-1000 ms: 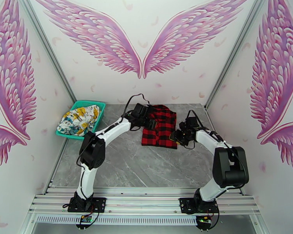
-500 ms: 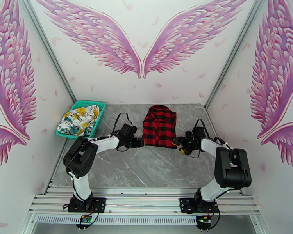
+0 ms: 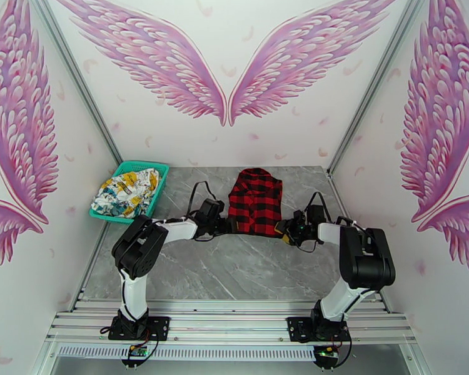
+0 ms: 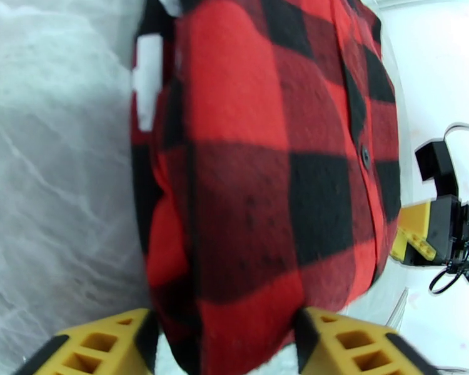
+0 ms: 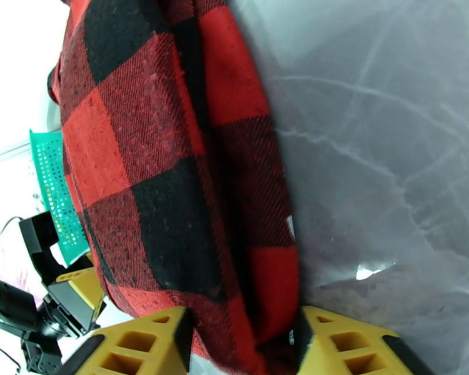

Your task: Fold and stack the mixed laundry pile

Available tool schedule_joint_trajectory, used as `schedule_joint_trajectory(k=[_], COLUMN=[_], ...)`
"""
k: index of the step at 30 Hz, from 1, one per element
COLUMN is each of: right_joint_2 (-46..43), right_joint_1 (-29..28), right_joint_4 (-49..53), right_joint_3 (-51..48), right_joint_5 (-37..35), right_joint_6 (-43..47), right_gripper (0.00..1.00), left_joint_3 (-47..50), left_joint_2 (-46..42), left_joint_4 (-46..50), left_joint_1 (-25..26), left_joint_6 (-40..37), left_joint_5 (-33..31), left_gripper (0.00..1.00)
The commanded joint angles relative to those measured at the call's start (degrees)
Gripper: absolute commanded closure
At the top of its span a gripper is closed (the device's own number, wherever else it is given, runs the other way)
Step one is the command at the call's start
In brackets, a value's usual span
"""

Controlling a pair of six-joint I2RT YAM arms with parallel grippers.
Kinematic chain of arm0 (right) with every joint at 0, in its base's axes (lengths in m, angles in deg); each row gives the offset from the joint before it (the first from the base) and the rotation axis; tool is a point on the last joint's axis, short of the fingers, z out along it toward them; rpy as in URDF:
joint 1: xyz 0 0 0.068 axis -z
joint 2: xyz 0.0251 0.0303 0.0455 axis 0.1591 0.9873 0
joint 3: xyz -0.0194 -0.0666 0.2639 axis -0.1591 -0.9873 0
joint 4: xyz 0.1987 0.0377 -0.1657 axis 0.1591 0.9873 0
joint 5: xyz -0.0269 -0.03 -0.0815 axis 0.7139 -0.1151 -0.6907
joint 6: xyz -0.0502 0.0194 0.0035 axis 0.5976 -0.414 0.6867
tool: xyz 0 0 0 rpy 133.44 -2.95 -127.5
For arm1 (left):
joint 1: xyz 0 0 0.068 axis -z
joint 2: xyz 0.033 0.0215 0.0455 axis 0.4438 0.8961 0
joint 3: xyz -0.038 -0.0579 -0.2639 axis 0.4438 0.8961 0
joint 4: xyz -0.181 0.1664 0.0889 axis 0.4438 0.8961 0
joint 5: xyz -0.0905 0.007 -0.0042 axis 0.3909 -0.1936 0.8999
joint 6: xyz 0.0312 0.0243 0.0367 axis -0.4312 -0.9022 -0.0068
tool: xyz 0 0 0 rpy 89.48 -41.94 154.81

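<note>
Both arms have edged inward: left gripper (image 3: 226, 227) and right gripper (image 3: 286, 231) straddle the near corners of the red-and-black plaid shirt (image 3: 254, 204), flat on the table's (image 3: 234, 270) far middle. Fabric fills both jaws; clamped or not, I cannot tell.

The shirt (image 3: 254, 204) lies far-centre on the desk (image 3: 234, 270), left gripper (image 3: 227, 227) at its near-left corner, right gripper (image 3: 283, 231) at its near-right. Far left, the basket (image 3: 154, 165) holds the other garment (image 3: 127, 192).

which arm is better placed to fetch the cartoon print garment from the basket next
Probably left. The teal basket holding the cartoon garment sits far left on the table, nearer the left gripper; the right gripper is across the plaid shirt.
</note>
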Motion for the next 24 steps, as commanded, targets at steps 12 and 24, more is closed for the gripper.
schedule_joint_trajectory(k=[12, 24], right_joint_2=[1.5, -1.5], right_joint_1=[-0.5, -1.0], right_joint_4=[-2.8, 0.5], right_joint_3=[-0.8, -2.1], right_joint_5=[0.6, -0.2], right_joint_6=[-0.2, 0.6], right_gripper=[0.74, 0.9], left_joint_3=[-1.6, 1.3], left_joint_2=[1.7, -3.4], left_joint_4=[1.5, 1.1], left_joint_1=[3.6, 3.9], left_joint_6=[2.0, 1.5], left_joint_5=[-7.5, -9.9], left_gripper=[0.61, 1.0])
